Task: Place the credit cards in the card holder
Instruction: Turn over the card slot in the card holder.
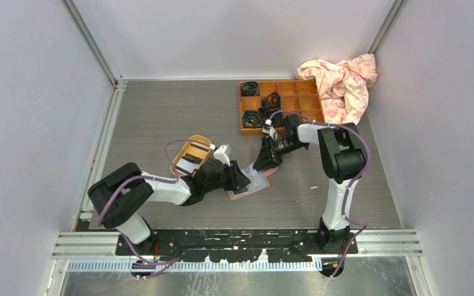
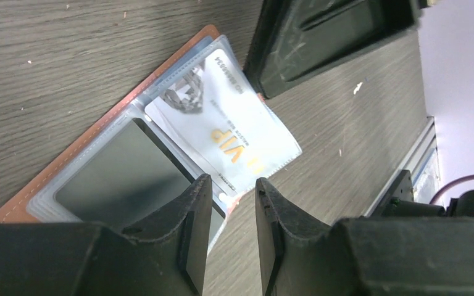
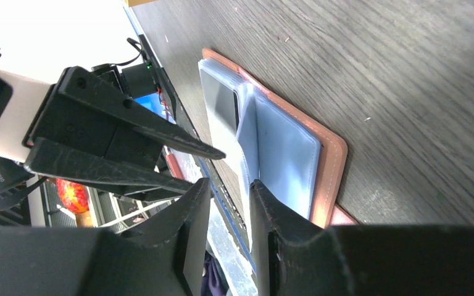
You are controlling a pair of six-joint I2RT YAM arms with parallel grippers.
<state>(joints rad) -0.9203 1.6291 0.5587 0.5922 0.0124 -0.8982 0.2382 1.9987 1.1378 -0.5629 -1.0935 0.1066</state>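
Two grippers: both are low at the card holder, which lies open and flat on the table. My left gripper is at its left end, my right gripper at its far side.
Left jaws: narrow gap with wood showing through it; nothing clamped that I can see.
Right jaws: narrow gap. A bluish sleeve edge runs up to it, and I cannot tell whether I pinch it.
Credit cards: white card, lettered VIP, lies in a clear leaf inside the holder, and that leaf is raised off the leather. Dark card sits in the leaf beside it.
Step, my judgement: seating the white card fully.
Doing it well: pin the holder with one gripper, then push the card along the sleeve, low and flat, without lifting the leaf further.
Hidden: the sleeve mouth is under my left fingers, so how deep the white card sits is unclear.
Yellow tray: beyond the holder, on my left arm's side. Something pale and striped lies in it, too small to name.
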